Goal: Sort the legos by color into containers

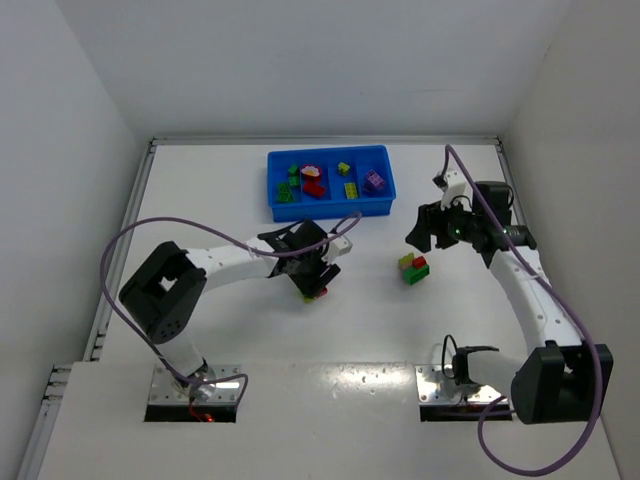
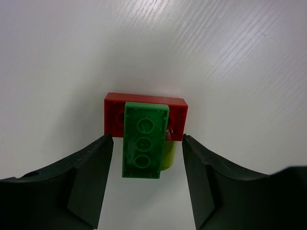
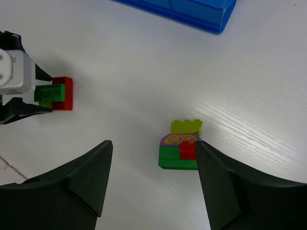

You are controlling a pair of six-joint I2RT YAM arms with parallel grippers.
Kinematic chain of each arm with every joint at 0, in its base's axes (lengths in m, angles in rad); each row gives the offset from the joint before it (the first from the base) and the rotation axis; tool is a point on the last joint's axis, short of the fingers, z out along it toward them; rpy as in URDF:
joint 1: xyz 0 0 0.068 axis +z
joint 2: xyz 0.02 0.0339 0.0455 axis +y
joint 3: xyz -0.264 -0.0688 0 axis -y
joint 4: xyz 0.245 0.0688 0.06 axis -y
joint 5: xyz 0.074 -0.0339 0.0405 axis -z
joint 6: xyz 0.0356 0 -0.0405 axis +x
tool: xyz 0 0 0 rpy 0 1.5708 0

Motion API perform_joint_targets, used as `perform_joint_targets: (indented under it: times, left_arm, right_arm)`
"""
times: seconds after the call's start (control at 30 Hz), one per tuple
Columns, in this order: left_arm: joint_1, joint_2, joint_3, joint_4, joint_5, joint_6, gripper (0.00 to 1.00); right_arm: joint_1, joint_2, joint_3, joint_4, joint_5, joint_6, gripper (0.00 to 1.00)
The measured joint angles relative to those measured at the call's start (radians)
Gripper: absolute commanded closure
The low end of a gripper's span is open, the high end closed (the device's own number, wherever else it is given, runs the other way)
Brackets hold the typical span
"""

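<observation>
Green brick (image 2: 144,143) sits on red brick (image 2: 115,112) on white table (image 2: 230,57). Its long axis points straight ahead between left gripper (image 2: 146,140) fingers. Jaws apart, straddling, gap each side, nothing gripped. We judge next move is a squeeze across narrow width. Left arm nearer this clump. Right gripper (image 3: 153,143) also spread, empty, over second mixed clump (image 3: 181,148). Blue tray (image 1: 330,212) lies beyond both, holding sorted bricks (image 1: 314,186): green leftmost, then red, yellow, purple.
</observation>
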Motion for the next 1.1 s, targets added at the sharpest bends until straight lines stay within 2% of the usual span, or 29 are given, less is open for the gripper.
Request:
perform_joint_targets:
  times: [0.23, 0.57, 0.67, 0.9, 1.0, 1.1]
  left_arm:
    - [-0.003, 0.013, 0.006, 0.012, -0.002, -0.010, 0.63]
    - [0.011, 0.011, 0.008, 0.016, 0.032, -0.012, 0.88]
    - [0.063, -0.014, 0.011, 0.008, 0.170, -0.013, 0.98]
    - [0.301, -0.064, 0.156, 0.036, 0.641, -0.119, 0.99]
    - [0.316, -0.063, 0.187, 0.054, 0.794, -0.161, 0.99]
    - [0.312, -0.053, 0.187, 0.052, 0.885, -0.184, 0.99]
  right_arm:
    - [-0.023, 0.000, 0.000, 0.000, -0.029, 0.001, 0.30]
    - [-0.032, 0.009, -0.002, 0.000, -0.095, 0.011, 0.31]
    - [-0.032, 0.026, -0.015, 0.016, -0.180, 0.023, 0.30]
    - [0.007, 0.149, -0.027, 0.090, -0.404, 0.090, 0.30]
    - [0.077, 0.182, -0.017, 0.104, -0.415, 0.082, 0.30]
    - [0.177, 0.184, 0.013, 0.102, -0.386, 0.018, 0.30]
